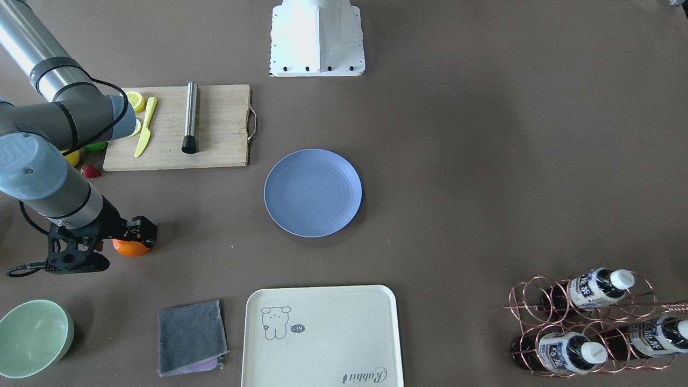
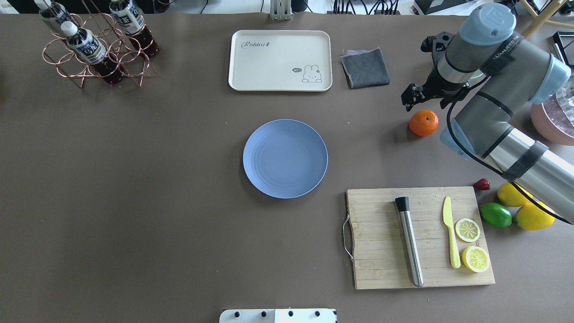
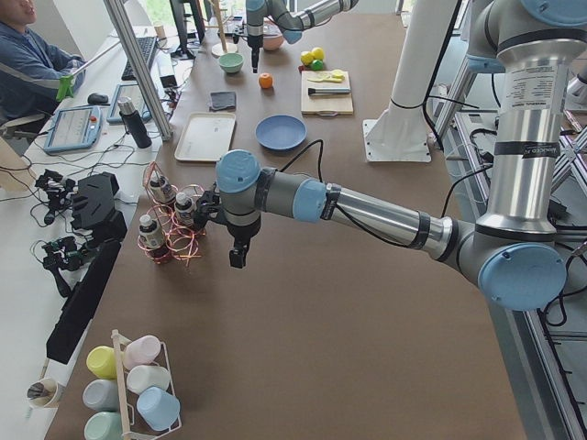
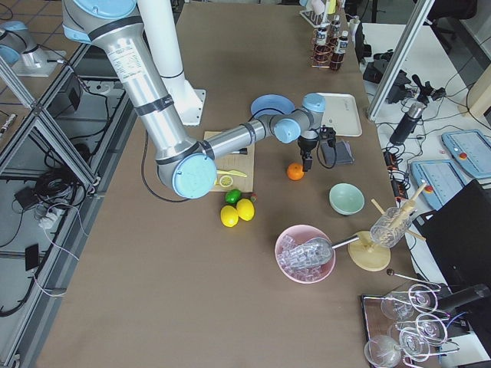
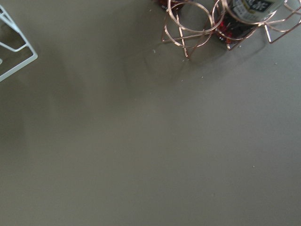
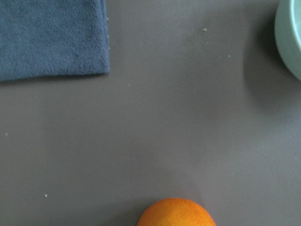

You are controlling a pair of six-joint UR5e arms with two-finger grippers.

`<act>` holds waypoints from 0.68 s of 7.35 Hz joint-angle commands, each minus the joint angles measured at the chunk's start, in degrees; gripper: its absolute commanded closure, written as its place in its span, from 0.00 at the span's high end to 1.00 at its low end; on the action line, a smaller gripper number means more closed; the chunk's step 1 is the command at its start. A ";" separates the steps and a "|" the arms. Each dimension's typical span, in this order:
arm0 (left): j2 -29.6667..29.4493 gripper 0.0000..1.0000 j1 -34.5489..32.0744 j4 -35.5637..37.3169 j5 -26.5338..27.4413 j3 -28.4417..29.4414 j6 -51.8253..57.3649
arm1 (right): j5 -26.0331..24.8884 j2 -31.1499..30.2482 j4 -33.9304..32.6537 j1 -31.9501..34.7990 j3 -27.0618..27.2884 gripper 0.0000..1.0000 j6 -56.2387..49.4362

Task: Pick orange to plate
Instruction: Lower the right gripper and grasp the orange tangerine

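Front-facing view: shows a small round bright orange [image 1: 129,249] w/ matte skin on the brown table [image 1: 484,161], at view's left. Partly hidden under the black two-finger right gripper [image 1: 141,231], which hangs close over it; touching or not, cannot tell. Width of the fingers also cannot tell. Round flat periwinkle-blue plate [image 1: 313,192] near table centre, well apart from the orange. Behind: rectangular wooden cutting board [image 1: 220,129] carrying a steel cylinder [image 1: 190,116] and a yellow plastic knife [image 1: 145,127]. Along near edge: cream rectangular tray [image 1: 322,344], folded grey cloth [image 1: 191,337], pale green bowl [image 1: 33,337].

Overhead view: orange seen whole, resting on table. Right gripper just beyond it, toward the cloth. Plate in the middle, far from both.

Left side view: black left gripper [image 3: 237,257] pointing down over table, near the copper wire bottle rack [image 3: 170,229]. Open or closed, cannot tell. Orange small and far, beyond the plate.

Right side view: right gripper pointing down, just over the orange; bowl near.

Left wrist view: table and bottom rings of the copper rack with parts of bottles, corner of a white rack at left.

Right wrist view: top of orange at bottom edge, approx. mid-frame; cloth corner top left, bowl rim top right.
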 commanded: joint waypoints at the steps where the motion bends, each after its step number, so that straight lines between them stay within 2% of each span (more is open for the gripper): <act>1: 0.01 0.98 -0.29 0.99 -0.22 -1.05 0.36 | 0.04 -1.20 0.24 -1.26 -0.65 1.00 -0.04; 3: 0.19 0.98 -0.29 -0.58 -0.22 -1.14 0.36 | 0.47 -3.05 7.14 -1.44 -2.74 1.00 0.13; 5: 0.28 0.98 -0.29 -0.68 -0.22 -1.14 0.36 | 0.65 -2.61 7.79 -1.44 -3.63 1.00 0.31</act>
